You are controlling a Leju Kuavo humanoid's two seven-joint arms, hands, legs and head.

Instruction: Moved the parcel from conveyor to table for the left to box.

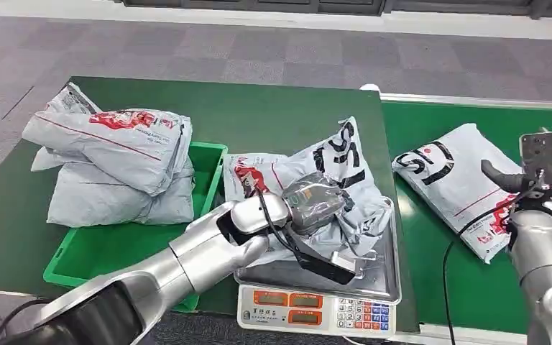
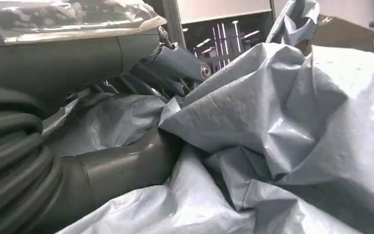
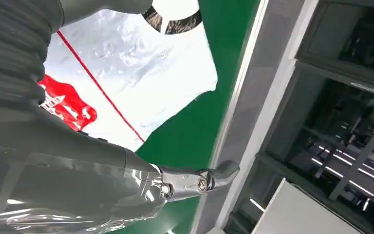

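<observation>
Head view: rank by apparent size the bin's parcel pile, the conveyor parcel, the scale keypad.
1. Parcel pile in the green bin, largest.
2. Conveyor parcel, clearly smaller, partly hidden by the right hand.
3. Scale keypad, smallest.

Parcel (image 1: 334,188) on scale (image 1: 316,298), bin (image 1: 126,248) left.

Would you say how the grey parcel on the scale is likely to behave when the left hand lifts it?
The grey parcel is probably floppy: its film is deeply creased around the left hand. Likely to sag and slide, being glossy.
</observation>
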